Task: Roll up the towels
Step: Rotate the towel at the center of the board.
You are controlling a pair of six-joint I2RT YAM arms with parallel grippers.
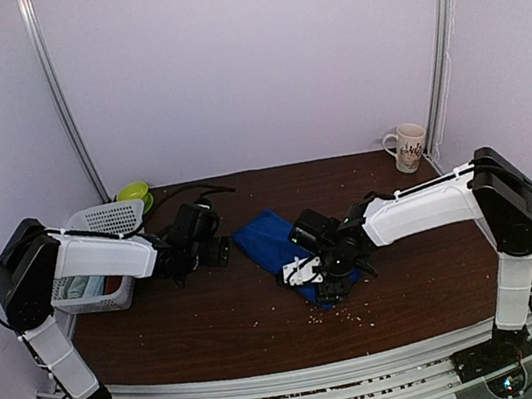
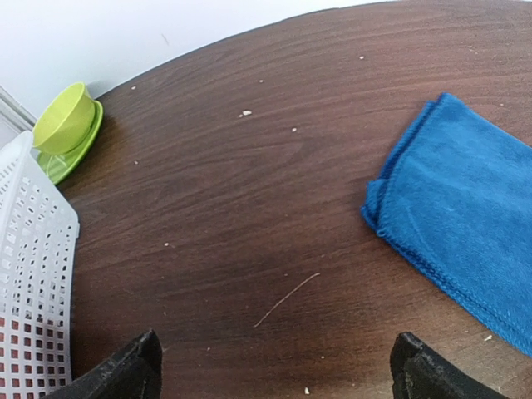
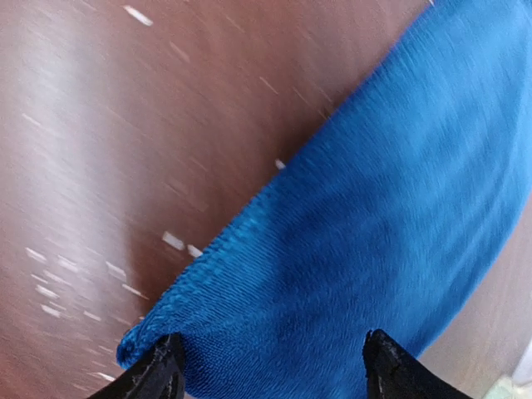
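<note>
1. White perforated plastic basket point(image 1: 112, 220) point(image 2: 29, 274) sits at the left end of the dark brown wooden bench point(image 1: 214, 319). It is the landmark for everything below.
2. Inside the basket, at its left end, lies a small pale mint-green cloth towel point(image 1: 75, 287). It looks loosely bunched and is partly hidden by the left arm.
3. Lime-green cup on a matching saucer point(image 1: 133, 192) point(image 2: 65, 118) stands just behind the basket. Its inside can't be seen.
4. Large royal blue cloth towel point(image 1: 264, 238) point(image 2: 465, 208) point(image 3: 374, 208) lies flat on the bench, right of the basket near mid-bench and apart from it.
5. Left gripper point(image 1: 216, 251) point(image 2: 274, 374) hangs over bare bench between the basket and the blue towel. Its fingers are spread fully wide and hold nothing.
6. Right gripper point(image 1: 319, 277) point(image 3: 274, 366) is farther right of the basket, at the blue towel's near end. Its fingers are fairly wide with the cloth edge between them. Can't tell if the tips touch it.
7. White patterned mug point(image 1: 408, 147) stands far right of the basket at the back edge. Its contents are not visible.
8. Pale crumbs point(image 1: 350, 316) are scattered on the bench right of the basket.
</note>
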